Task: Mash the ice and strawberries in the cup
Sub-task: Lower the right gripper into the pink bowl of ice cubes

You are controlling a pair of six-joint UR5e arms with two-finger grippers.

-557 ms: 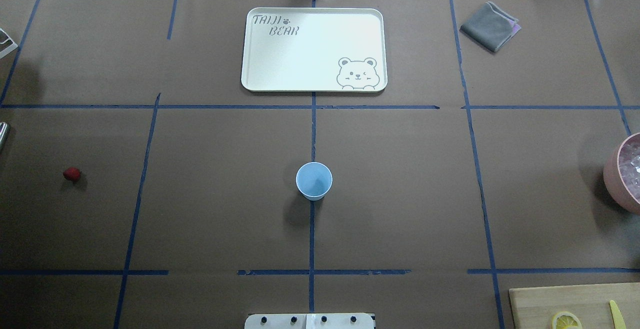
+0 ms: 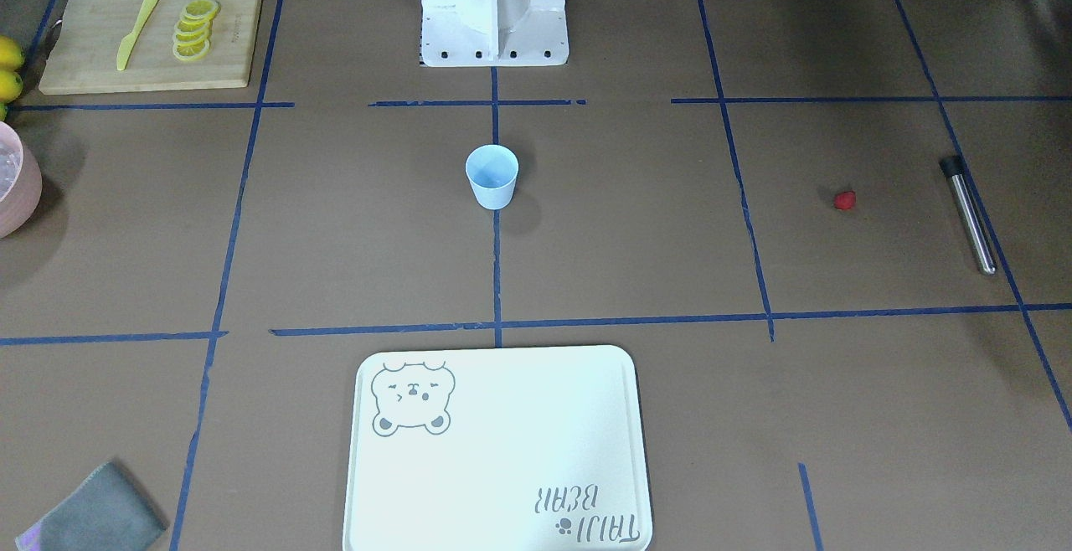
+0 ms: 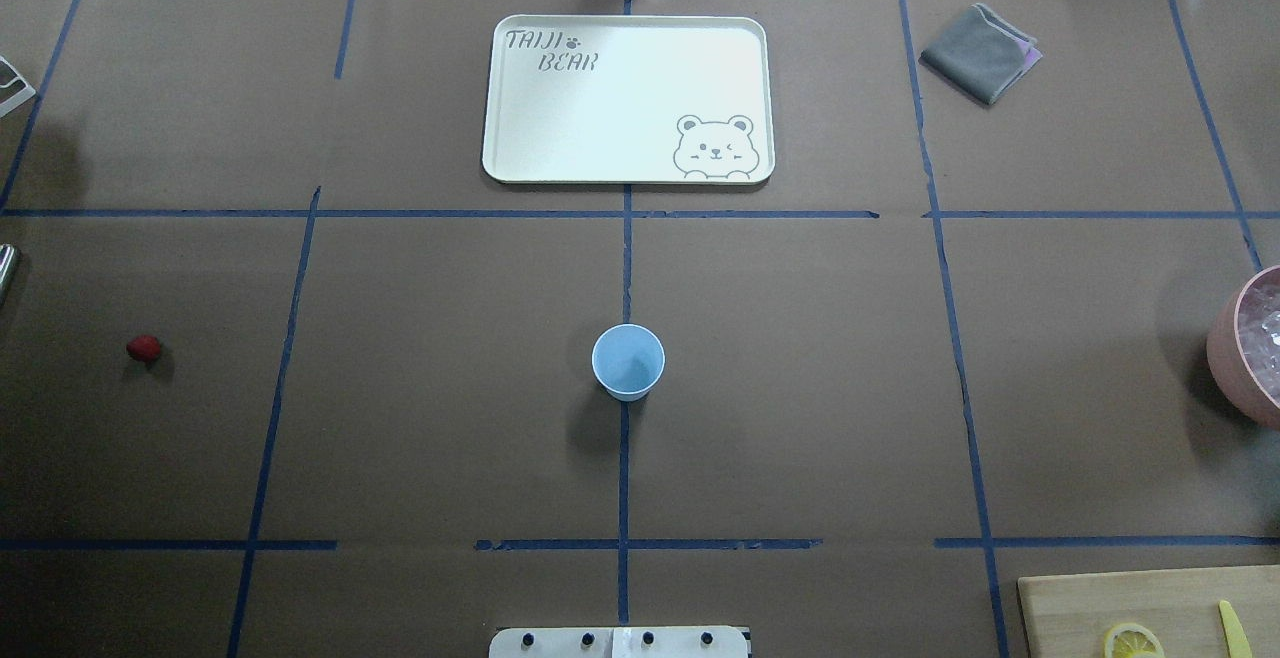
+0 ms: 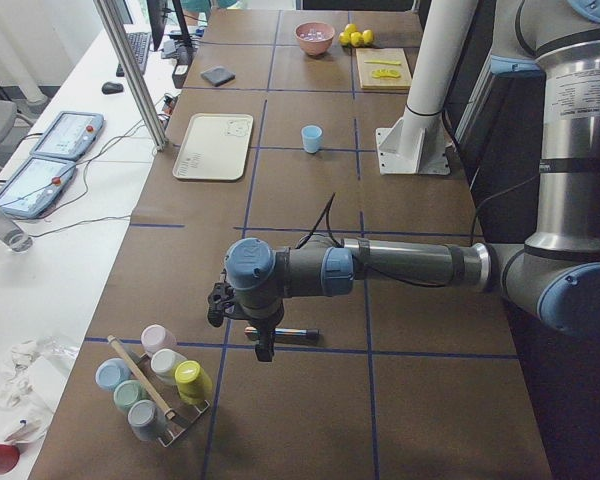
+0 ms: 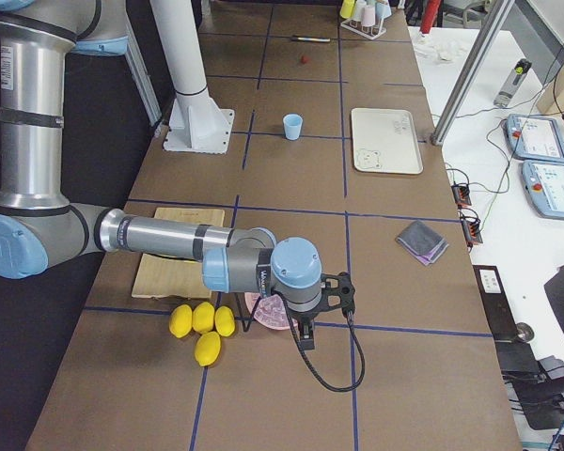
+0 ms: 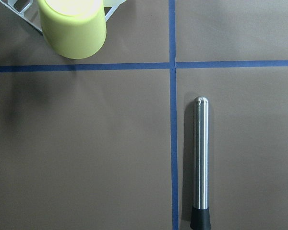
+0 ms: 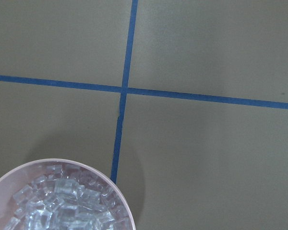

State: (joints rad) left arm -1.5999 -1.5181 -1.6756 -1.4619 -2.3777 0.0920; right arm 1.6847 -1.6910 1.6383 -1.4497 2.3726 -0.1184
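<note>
The light-blue cup (image 3: 628,362) stands upright at the table's middle, and it looks empty in the front view (image 2: 492,176). The red strawberry (image 3: 144,347) lies alone far to its left. Ice (image 7: 57,201) fills the pink bowl (image 3: 1225,348) at the right edge. My left gripper (image 4: 265,350) hangs over a steel muddler (image 6: 200,163), far from the cup. My right gripper (image 5: 306,338) hangs beside the pink bowl. Neither wrist view shows any fingers, so I cannot tell whether either gripper is open or shut.
A white bear tray (image 3: 628,98) lies beyond the cup, with a grey cloth (image 3: 980,51) to its right. A cutting board (image 2: 92,65) holds lemon slices and a yellow knife. Whole lemons (image 5: 199,324) lie by the bowl. A rack of cups (image 4: 155,380) stands near the muddler.
</note>
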